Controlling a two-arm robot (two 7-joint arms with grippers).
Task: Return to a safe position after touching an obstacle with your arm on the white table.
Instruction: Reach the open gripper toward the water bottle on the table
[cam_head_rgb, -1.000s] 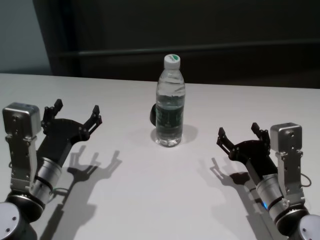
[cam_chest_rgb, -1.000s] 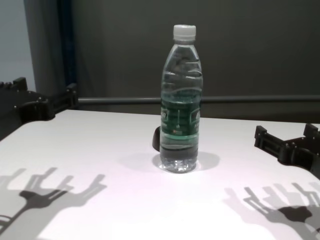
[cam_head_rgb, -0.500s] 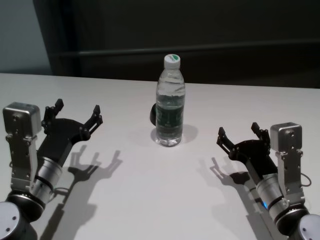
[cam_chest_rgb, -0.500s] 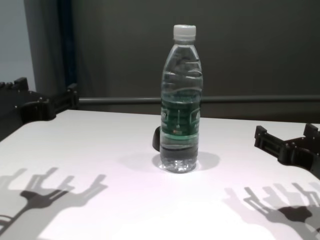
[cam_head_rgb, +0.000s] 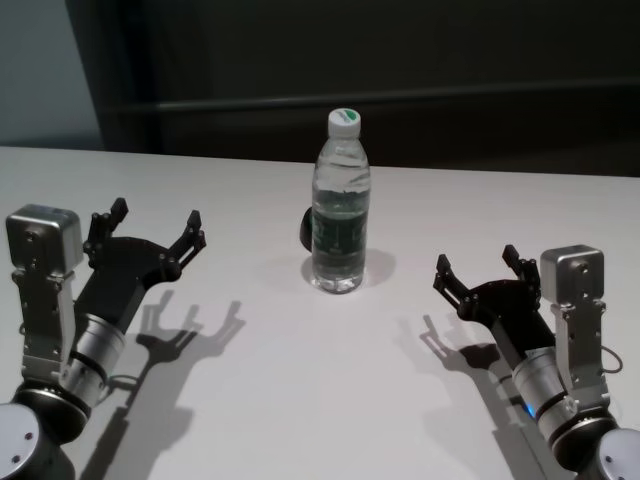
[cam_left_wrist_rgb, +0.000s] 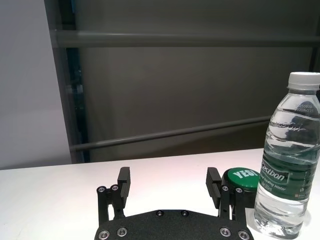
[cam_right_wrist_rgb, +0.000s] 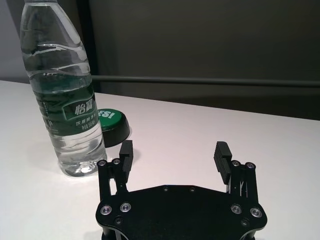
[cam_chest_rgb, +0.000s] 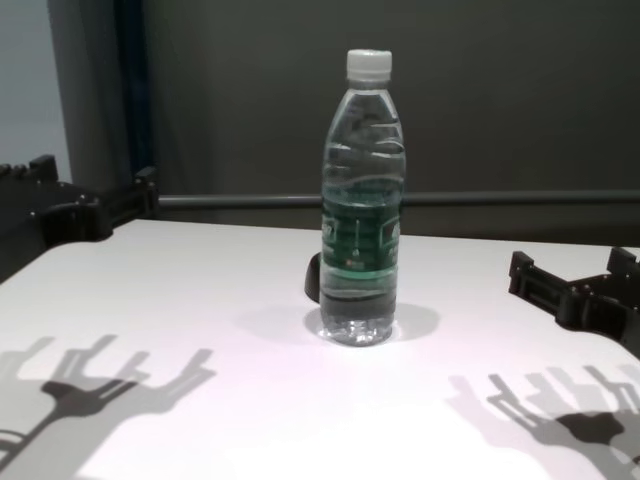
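We see only a dark sliver of the green button (cam_chest_rgb: 313, 278) in the chest view, the rest hidden behind the water bottle (cam_chest_rgb: 362, 200). In the right wrist view the bottle's cap is cut off by the frame edge. In the chest view the left end effector (cam_chest_rgb: 90, 200) and right end effector (cam_chest_rgb: 572, 280) are cut by the side edges. In the left wrist view the button's lettering is not covered by the bottle.

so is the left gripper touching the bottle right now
Apart. The head view shows bare white table between the open left gripper and the bottle.
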